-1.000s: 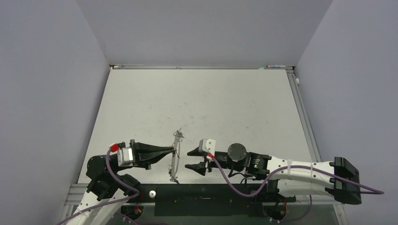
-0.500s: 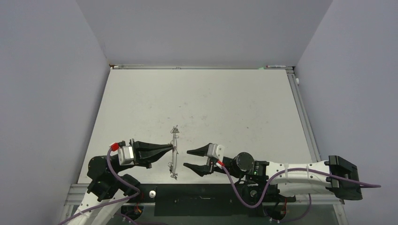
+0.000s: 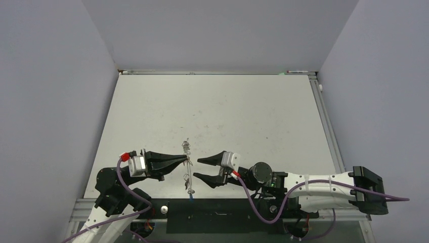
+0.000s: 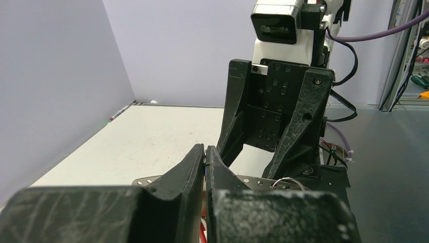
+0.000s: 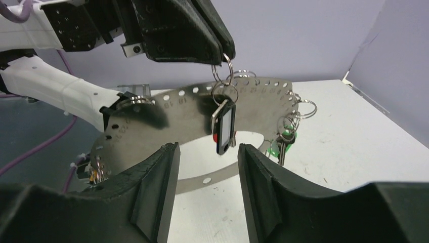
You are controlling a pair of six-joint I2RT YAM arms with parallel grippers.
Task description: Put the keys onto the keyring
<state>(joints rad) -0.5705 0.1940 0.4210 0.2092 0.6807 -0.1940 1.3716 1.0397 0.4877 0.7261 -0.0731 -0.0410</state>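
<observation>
**Desk:** What does the keyring look like from your end?

**Op:** Keyring: I see a broad, flat grey metal band bent into one big loop. A row of small holes is punched along it, with stamped numerals beside some. Dull sheen, dark reflections. Several small wire rings hang through the holes.

**Desk:** Where is it?

**Op:** Between the two grippers, near the front edge of the table. In the top view it shows edge-on as a thin line, so I read it as upright. I cannot tell whether its lower edge touches the table.

**Desk:** Left side?

**Op:** Left gripper: fingers pressed together, pinching a small split ring at the top of the band. That ring links to a second one that seems threaded through the band. A black-framed tag with a pale window and a bit of red at its lower edge dangles below, in front of the loop's opening.

**Desk:** Right side?

**Op:** Right gripper: fingers spread, nothing between them. It faces the loop from the opposite side, just beside it. I see no contact.

**Desk:** Any keys?

**Op:** One silver key with a green tag hangs at the band's right side, among more wire rings. Anything else is too small for me to make out.
</observation>
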